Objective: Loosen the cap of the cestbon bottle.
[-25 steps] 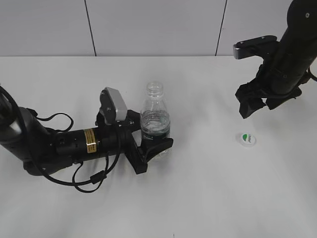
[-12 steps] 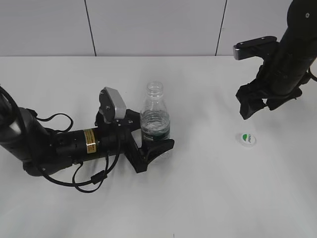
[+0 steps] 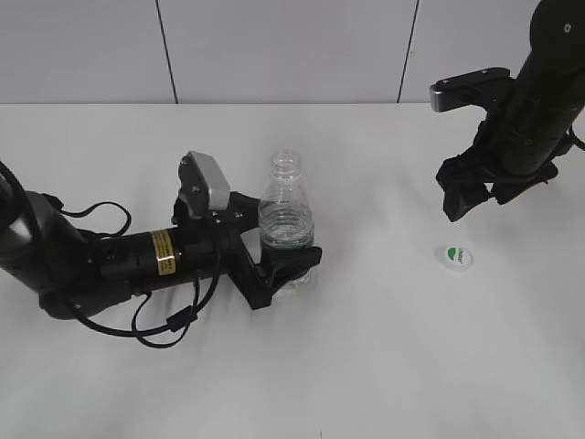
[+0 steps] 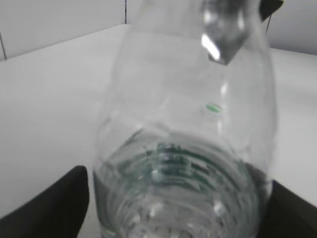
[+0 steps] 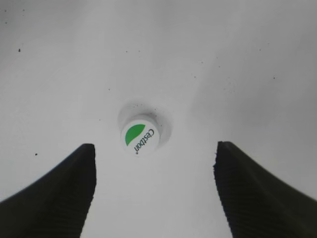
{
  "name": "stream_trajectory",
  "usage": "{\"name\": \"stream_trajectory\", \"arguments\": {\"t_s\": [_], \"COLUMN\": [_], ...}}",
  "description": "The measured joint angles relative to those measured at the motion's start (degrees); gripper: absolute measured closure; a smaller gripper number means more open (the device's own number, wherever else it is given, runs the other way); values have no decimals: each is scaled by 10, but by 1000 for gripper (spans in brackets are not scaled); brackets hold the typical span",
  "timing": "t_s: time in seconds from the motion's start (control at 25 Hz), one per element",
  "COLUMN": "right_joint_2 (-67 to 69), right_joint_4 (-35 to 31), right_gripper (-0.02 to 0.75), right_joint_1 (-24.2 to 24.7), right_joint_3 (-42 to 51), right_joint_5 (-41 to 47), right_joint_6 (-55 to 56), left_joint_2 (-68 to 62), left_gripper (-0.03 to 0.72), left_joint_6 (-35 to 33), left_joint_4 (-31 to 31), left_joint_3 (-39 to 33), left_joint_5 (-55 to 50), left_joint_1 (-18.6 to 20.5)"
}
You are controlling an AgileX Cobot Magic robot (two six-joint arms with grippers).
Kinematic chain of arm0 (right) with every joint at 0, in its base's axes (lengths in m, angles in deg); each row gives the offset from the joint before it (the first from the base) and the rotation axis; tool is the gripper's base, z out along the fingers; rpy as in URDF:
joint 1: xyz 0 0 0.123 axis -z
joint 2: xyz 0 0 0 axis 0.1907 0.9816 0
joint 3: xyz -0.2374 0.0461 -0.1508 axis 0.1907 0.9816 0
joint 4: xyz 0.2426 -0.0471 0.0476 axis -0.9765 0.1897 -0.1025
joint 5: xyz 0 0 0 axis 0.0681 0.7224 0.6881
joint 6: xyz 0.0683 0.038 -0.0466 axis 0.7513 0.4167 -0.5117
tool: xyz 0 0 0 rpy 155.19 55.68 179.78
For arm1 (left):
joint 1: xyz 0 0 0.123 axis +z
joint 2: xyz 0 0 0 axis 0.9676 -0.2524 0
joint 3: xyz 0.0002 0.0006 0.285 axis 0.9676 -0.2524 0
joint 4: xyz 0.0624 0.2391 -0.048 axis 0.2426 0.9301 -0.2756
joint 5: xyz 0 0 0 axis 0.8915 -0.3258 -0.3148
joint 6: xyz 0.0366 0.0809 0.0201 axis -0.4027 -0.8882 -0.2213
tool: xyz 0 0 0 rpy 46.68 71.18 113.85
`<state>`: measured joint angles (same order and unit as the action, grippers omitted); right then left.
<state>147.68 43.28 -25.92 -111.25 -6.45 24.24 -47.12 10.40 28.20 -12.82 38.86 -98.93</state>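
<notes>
Your left gripper [image 3: 285, 265] brackets the upright, uncapped cestbon bottle [image 3: 287, 215] with jaws spread; brushing it while backing out could tip it. The cap [image 3: 454, 258] lies on the table [image 3: 384, 366], below your right gripper [image 3: 471, 190], jaws spread and empty.

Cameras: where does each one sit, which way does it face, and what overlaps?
Exterior: raised at the table's front, slanting down; shows both arms, the bottle between the left gripper's jaws, the cap under the right gripper.
Left wrist: low, looking level along the table, the bottle fills it; dark fingertips at bottom corners.
Right wrist: faces straight down at the cap; open fingertips either side.
Shared: exterior and right wrist both show the cap.
</notes>
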Motion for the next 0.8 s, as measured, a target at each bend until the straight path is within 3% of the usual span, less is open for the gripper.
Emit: {"name": "stream_trajectory", "arguments": {"t_s": [0.52,0.8], "right_joint_2": [0,0], "right_joint_4": [0,0], "right_gripper": [173,173], "right_joint_1": [0,0], "right_joint_3": [0,0], "right_joint_5": [7,10], "right_joint_6": [-2,-2], "left_joint_2": [92,153], "left_gripper": [124,124], "left_joint_6": [29,88], "left_joint_4": [-7,-7], "left_joint_3": [0,0], "left_joint_5": [0,1], "left_joint_1": [0,0]}}
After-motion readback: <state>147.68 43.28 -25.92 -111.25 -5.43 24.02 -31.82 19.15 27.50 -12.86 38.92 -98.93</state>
